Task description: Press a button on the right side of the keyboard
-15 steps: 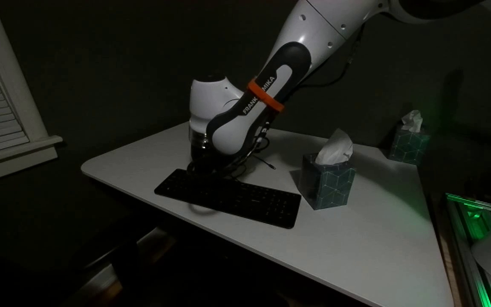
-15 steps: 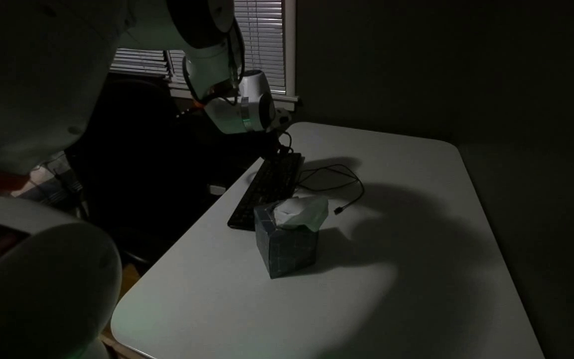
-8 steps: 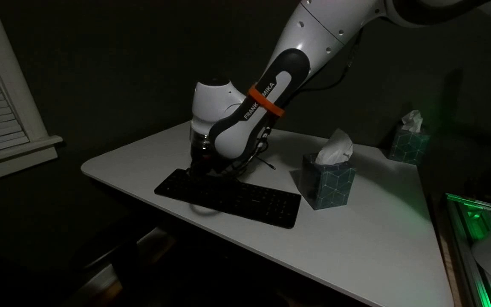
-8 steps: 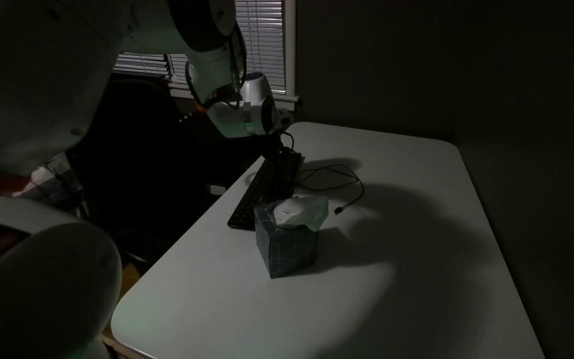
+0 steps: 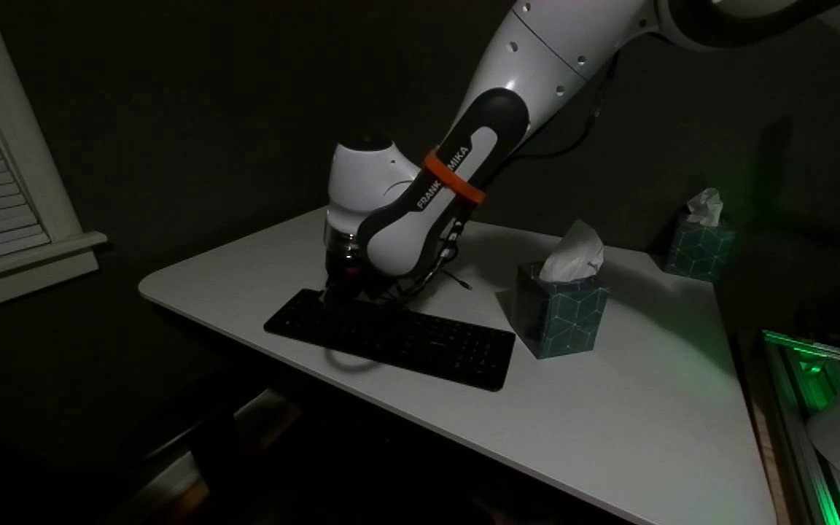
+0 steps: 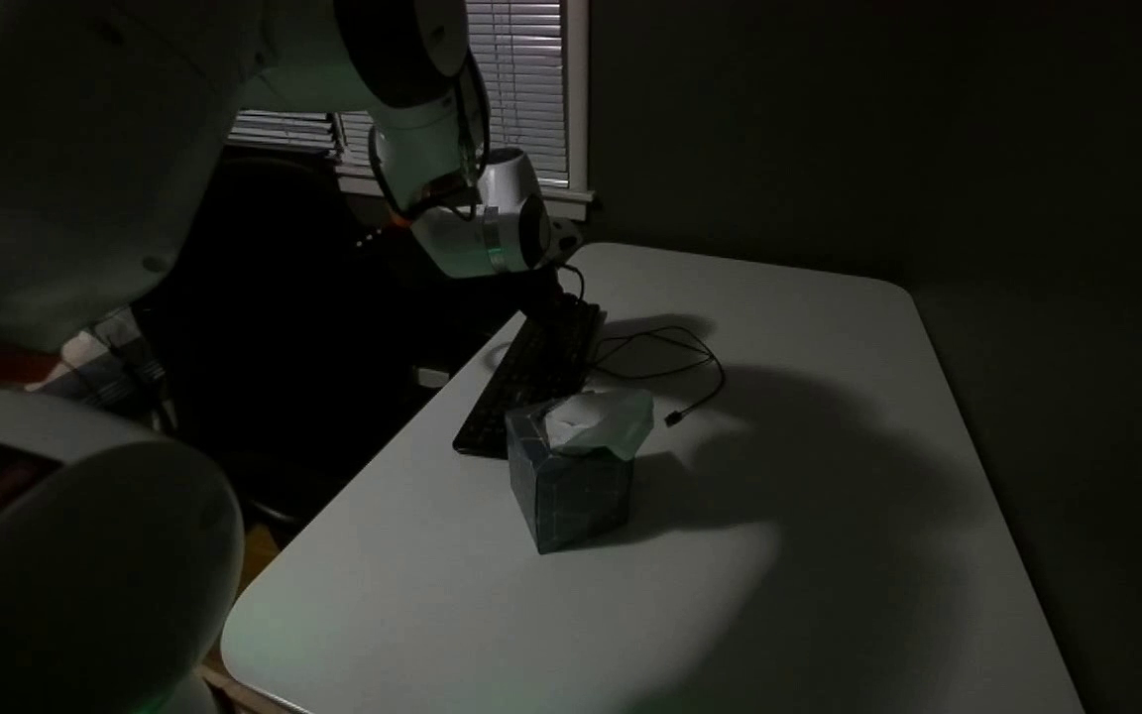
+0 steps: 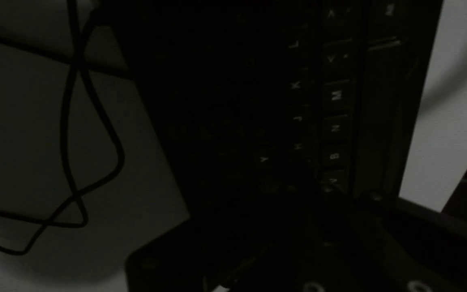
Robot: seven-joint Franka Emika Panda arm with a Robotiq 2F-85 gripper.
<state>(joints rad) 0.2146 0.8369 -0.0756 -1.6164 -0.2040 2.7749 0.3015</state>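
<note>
The long, flat black keyboard lies near the table's edge. It also shows in an exterior view, partly behind the tissue box, and in the wrist view. Its thin dark cable loops on the table beside it and also shows in the wrist view. My gripper points down over the middle letter keys, near H, B and V. No gap shows between its dark fingers, and it looks shut and empty. In both exterior views the gripper is a dark shape low over the keyboard. Fingertip contact cannot be told.
A teal tissue box with a tissue sticking up stands close to one end of the keyboard and also shows in an exterior view. A further tissue box stands at the back. The white table ends just in front of the keyboard.
The arm and gripper have come down slightly toward the keyboard and shifted a little, mostly in the first half second. The keyboard and tissue boxes have not moved.
</note>
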